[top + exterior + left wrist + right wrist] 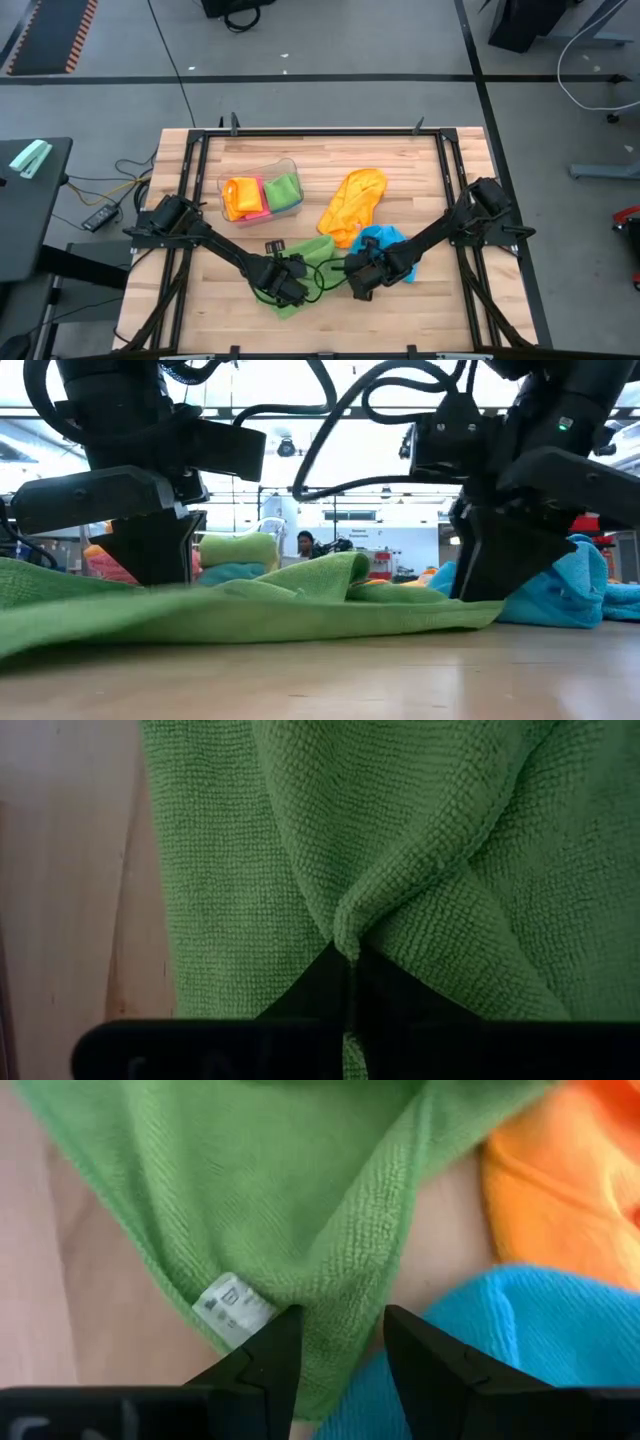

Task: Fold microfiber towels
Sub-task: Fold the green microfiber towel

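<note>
A green microfiber towel [308, 257] lies rumpled on the wooden table between my two grippers, its middle humped up [335, 572]. My left gripper [283, 287] is shut on the towel's left part. My right gripper [340, 1330] is open at the towel's right corner, a finger on either side of the hemmed corner [335, 1355], next to a white label [232, 1310]. I cannot tell whether these fingers touch the cloth. A blue towel [385, 243] and an orange towel [353, 203] lie loose behind the right gripper. My left gripper pinches a raised fold of the green towel [345, 935] between its two shut fingers. They come at it steeply from above. The cloth runs in creases away from the pinch, and the rest of the towel lies on the table [200, 615].
A clear plastic tub [262, 172] at the far left of the table holds folded orange, pink and green towels. A black frame [320, 131] runs round the table's edges. Bare wood [400, 315] shows along the near edge.
</note>
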`<state>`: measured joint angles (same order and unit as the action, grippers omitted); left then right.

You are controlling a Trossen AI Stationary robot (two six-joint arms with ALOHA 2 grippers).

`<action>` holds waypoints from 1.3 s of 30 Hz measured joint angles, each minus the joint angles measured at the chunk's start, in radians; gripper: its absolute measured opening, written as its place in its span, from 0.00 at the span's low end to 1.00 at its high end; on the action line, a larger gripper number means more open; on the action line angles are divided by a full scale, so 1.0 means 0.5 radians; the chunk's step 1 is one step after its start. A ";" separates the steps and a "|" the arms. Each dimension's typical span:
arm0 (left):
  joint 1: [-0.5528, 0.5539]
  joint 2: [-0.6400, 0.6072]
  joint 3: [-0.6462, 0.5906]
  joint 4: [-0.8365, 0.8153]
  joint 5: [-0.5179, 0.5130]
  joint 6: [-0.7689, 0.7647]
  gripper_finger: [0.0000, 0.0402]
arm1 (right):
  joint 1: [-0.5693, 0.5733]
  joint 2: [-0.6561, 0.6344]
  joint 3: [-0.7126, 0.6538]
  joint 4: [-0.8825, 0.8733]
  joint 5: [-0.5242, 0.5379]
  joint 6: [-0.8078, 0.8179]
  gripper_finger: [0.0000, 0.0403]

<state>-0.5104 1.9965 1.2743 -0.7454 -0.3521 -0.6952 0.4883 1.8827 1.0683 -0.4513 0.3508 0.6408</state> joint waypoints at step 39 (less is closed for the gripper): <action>0.001 0.004 -0.002 0.004 0.004 0.002 0.08 | 0.194 -0.013 0.182 -0.376 -0.016 -0.093 0.38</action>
<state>-0.5098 1.9984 1.2736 -0.7433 -0.3500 -0.6941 0.5850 1.8759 1.1591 -0.6391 0.3428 0.5941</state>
